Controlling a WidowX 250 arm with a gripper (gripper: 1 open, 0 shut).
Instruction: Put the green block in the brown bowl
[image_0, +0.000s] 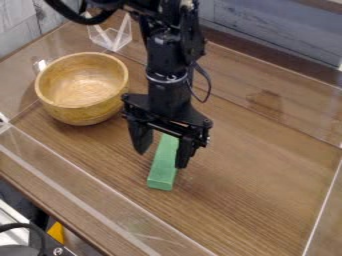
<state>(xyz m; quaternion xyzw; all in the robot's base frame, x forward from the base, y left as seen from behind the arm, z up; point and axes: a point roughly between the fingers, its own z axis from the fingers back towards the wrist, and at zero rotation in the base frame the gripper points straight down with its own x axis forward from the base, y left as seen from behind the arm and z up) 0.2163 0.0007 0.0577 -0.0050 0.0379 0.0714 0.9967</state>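
A long bright green block (164, 167) lies flat on the wooden table, its near end toward the front. My gripper (162, 146) hangs straight down over the block's far half, jaws open, one black finger (140, 137) to its left and the other to its right, tips close to the table. Nothing is gripped. The brown bowl (83, 88), round, light wood and empty, stands at the left, about a hand's width from the gripper.
A clear plastic wall (80, 195) runs along the table's front and left edges. A small clear stand (110, 35) sits behind the bowl. Bare wooden tabletop (267, 130) stretches to the right of the block.
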